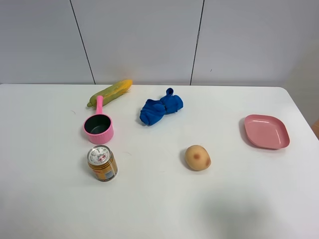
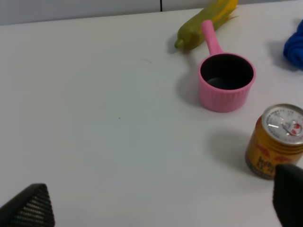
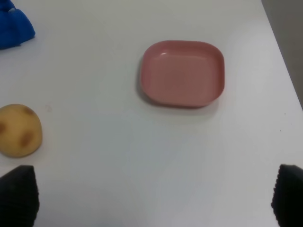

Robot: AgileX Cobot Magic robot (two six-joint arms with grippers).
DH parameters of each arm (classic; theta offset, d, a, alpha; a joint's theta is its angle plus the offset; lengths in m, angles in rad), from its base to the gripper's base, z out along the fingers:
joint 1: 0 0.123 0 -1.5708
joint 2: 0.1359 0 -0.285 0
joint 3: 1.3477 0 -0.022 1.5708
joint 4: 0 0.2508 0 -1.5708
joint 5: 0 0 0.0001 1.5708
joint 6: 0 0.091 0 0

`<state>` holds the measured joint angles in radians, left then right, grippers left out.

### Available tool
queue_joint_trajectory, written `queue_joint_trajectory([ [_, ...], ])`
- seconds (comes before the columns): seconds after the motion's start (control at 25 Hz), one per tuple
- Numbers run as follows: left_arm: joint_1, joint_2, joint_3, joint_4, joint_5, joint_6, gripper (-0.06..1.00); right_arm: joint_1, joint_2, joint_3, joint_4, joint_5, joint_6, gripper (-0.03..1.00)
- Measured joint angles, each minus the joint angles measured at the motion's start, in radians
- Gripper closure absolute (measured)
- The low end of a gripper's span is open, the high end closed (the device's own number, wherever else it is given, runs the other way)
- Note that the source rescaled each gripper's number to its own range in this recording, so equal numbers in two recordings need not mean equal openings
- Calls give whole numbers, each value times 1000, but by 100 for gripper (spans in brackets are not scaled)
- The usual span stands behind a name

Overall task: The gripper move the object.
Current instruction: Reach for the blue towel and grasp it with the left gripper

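Observation:
On the white table lie a corn cob, a pink toy pot, a yellow can, a crumpled blue cloth, a potato and an empty pink plate. Neither gripper shows in the exterior high view. My left gripper is open and empty over bare table, with the can beside one fingertip and the pot and corn beyond. My right gripper is open and empty, short of the plate, with the potato near one fingertip.
The table's right edge runs close past the plate. A grey panelled wall stands behind the table's back edge. The blue cloth also shows at the edge of the right wrist view.

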<state>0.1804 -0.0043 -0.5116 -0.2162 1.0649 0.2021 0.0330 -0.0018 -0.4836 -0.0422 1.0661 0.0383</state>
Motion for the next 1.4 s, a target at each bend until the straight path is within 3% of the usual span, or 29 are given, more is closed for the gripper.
queue_joint_trajectory([
  [0.04,0,0,0,0,0,0,5,0,0,0,0,0,0,-3],
  [1.4,0,0,0,1,0,-4,5,0,0,0,0,0,0,-3],
])
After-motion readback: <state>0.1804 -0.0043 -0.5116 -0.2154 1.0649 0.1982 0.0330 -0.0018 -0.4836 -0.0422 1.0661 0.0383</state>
